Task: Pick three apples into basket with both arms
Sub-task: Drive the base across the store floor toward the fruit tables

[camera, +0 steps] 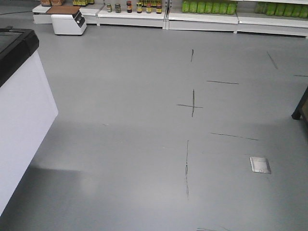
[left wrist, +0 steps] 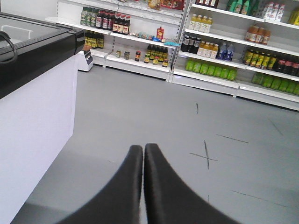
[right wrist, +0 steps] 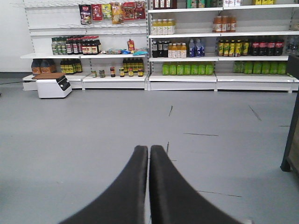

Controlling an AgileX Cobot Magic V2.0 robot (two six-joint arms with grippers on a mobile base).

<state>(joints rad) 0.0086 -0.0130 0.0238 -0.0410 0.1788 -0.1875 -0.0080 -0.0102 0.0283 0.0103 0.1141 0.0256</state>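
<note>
No apples or basket are seen, so a nearer side cannot be judged; left gripper and right gripper are clenched, seemingly empty.

Left hand and right hand, fingers pressed together, empty.

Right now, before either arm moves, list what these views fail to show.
Apples and basket: in no view; every camera faces floor and shelves.
White cabinet: front view, cut by the left edge; inside unseen.
Dark frame: front view, cut by the right edge.
Shelf bottles: right wrist view, labels too small.
Left gripper, right gripper: closed fingers show; arms lie outside the wrist views.
</note>
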